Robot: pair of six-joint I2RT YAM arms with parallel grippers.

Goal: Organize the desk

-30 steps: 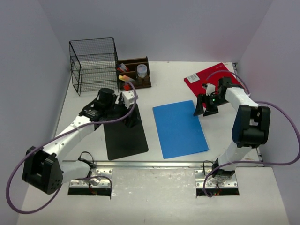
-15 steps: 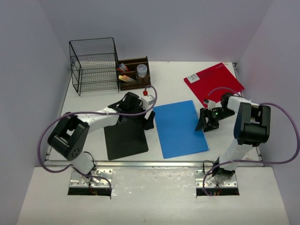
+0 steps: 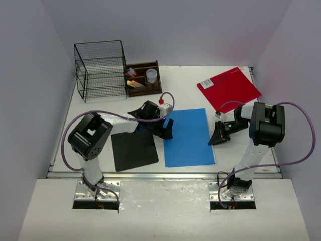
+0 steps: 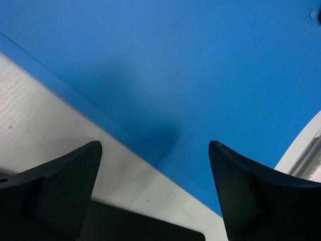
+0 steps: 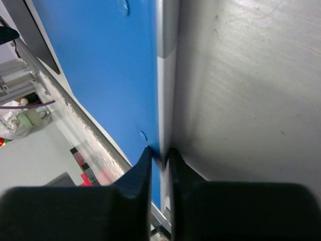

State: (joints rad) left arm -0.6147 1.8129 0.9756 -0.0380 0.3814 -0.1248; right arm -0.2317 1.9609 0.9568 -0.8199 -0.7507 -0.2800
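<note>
On the white bench (image 3: 185, 85), a wire rack (image 3: 100, 70) and brown organizer (image 3: 143, 85) stand side by side far left. A red folder (image 3: 229, 86) lies far right, a blue folder (image 3: 188, 138) centrally, a black clipboard (image 3: 134, 149) beside it.

So on your desk (image 3: 185, 85) the wire rack (image 3: 100, 70) sits in the far left corner with the organizer (image 3: 143, 80) right beside it on its right, and the far folder (image 3: 229, 86) is way over at the back right. The middle folder (image 3: 188, 138) lies toward the front, with the clipboard (image 3: 134, 149) just to its left. Your left gripper (image 3: 168, 129) is over the middle folder's left edge, and your right gripper (image 3: 216, 136) is at its right edge.
</note>
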